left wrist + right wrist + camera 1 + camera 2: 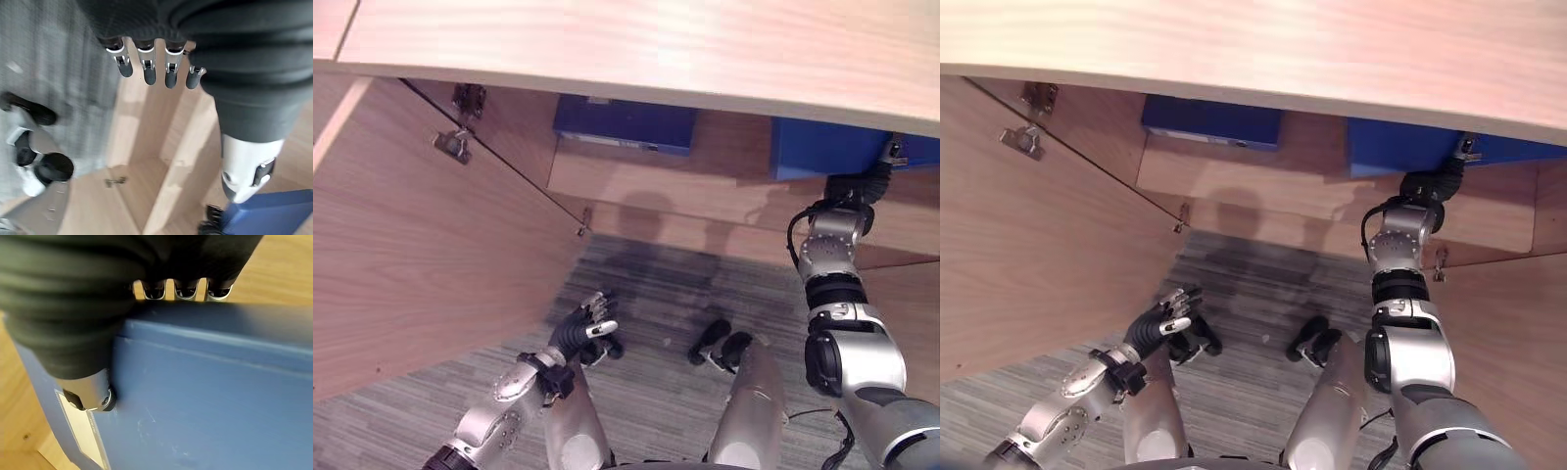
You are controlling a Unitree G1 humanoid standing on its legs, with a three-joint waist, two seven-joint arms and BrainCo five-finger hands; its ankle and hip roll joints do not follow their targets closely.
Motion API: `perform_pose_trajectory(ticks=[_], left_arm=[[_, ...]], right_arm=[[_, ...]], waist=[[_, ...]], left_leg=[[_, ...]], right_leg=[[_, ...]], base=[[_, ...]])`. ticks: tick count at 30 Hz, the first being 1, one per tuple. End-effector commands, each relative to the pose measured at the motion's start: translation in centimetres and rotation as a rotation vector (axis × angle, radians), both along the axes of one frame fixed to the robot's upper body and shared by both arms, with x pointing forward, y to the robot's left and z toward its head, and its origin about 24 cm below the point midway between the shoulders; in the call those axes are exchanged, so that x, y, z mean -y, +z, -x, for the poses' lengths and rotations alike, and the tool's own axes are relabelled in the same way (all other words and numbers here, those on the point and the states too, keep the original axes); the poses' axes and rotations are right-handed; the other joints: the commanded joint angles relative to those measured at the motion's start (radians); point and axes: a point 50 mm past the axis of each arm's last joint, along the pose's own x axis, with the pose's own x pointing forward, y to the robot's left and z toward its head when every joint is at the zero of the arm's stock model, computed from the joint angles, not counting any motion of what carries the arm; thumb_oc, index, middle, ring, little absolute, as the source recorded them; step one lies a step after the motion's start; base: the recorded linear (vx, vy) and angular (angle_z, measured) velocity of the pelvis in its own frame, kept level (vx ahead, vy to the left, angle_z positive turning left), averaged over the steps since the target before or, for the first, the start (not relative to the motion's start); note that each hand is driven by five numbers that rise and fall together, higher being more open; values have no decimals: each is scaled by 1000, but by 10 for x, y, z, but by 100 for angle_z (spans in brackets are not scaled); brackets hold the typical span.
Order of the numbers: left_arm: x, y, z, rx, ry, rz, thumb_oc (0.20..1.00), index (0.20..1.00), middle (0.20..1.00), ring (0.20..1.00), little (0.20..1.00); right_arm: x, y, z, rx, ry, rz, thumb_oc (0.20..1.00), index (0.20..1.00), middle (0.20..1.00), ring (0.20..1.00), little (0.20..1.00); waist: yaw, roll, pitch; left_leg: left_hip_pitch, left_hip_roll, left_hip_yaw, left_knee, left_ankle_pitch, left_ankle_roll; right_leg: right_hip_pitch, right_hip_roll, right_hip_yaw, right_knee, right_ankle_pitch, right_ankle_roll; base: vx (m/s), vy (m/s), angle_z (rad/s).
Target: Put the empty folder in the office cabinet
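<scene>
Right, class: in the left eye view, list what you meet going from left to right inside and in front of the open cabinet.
Open cabinet door → door hinge → left hand → blue folder lying on the shelf → right hand on a second blue folder.

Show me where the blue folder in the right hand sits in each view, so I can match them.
Left eye view: blue folder at upper right, under the cabinet top, right hand at its lower edge.
Right eye view: upper right, inside the cabinet.
Left wrist view: bottom right corner.
Right wrist view: fills the lower frame.
Shared landmark: second blue folder lying on the shelf, in both eye views.
</scene>
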Motion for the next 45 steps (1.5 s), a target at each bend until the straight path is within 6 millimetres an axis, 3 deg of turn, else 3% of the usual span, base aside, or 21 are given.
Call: perform_pose_trajectory(ticks=[1,10,17,20,31,37,38,41,45], left_arm=[[2,11,7,37,8,53,1000,1000,1000,1000,1000],[5,14,7,15,24,70,1000,1000,1000,1000,1000],[8,22,7,22,-30,52,1000,1000,1000,1000,1000],[6,25,5,32,-22,40,1000,1000,1000,1000,1000],[-5,22,3,20,53,22,1000,1000,1000,1000,1000],[-6,21,2,14,62,11,1000,1000,1000,1000,1000],[-6,20,3,14,62,11,1000,1000,1000,1000,1000],[-6,21,2,20,56,12,1000,1000,1000,1000,1000],[-9,19,2,17,76,7,1000,1000,1000,1000,1000]], right_arm=[[8,38,10,191,-71,5,200,200,200,200,200],[20,41,-1,88,-131,-163,200,200,200,200,200],[51,64,-3,-44,-169,-184,200,200,200,200,200],[57,83,0,-18,-172,-163,200,200,200,200,200],[63,92,4,3,-192,-146,200,200,200,200,200],[56,85,0,-17,-167,-142,200,200,200,200,200],[56,85,0,-17,-166,-142,1000,1000,1000,1000,1000],[47,87,-4,49,-124,-142,1000,1000,1000,1000,1000],[47,74,-3,68,-135,-206,1000,1000,1000,1000,1000]], waist=[[26,6,-48],[64,38,-55],[104,62,-58],[118,71,-68],[122,70,-68],[119,71,-53],[118,71,-52],[120,74,-50],[117,76,-47]], left_leg=[[-18,73,-97,77,-84,-81],[-109,118,-168,228,-159,-72],[-184,106,-207,262,-165,-67],[-224,96,-219,267,-163,-62],[-260,79,-229,276,-169,-57],[-261,74,-226,280,-170,-56],[-260,74,-225,281,-171,-56],[-260,72,-226,287,-173,-56],[-255,71,-224,294,-177,-58]], right_leg=[[69,-44,-30,11,-57,71],[2,-84,-15,154,-128,57],[-33,-114,-30,204,-150,53],[-54,-135,-46,227,-159,51],[-64,-164,-62,254,-164,55],[-64,-177,-54,258,-156,61],[-64,-177,-54,258,-156,61],[-63,-184,-52,262,-157,64],[-56,-193,-52,266,-159,68]], base=[[48,-30,5],[31,-21,2],[-8,-7,5],[0,-1,18],[5,0,4],[0,11,2],[0,0,0],[0,0,0],[3,5,2]])
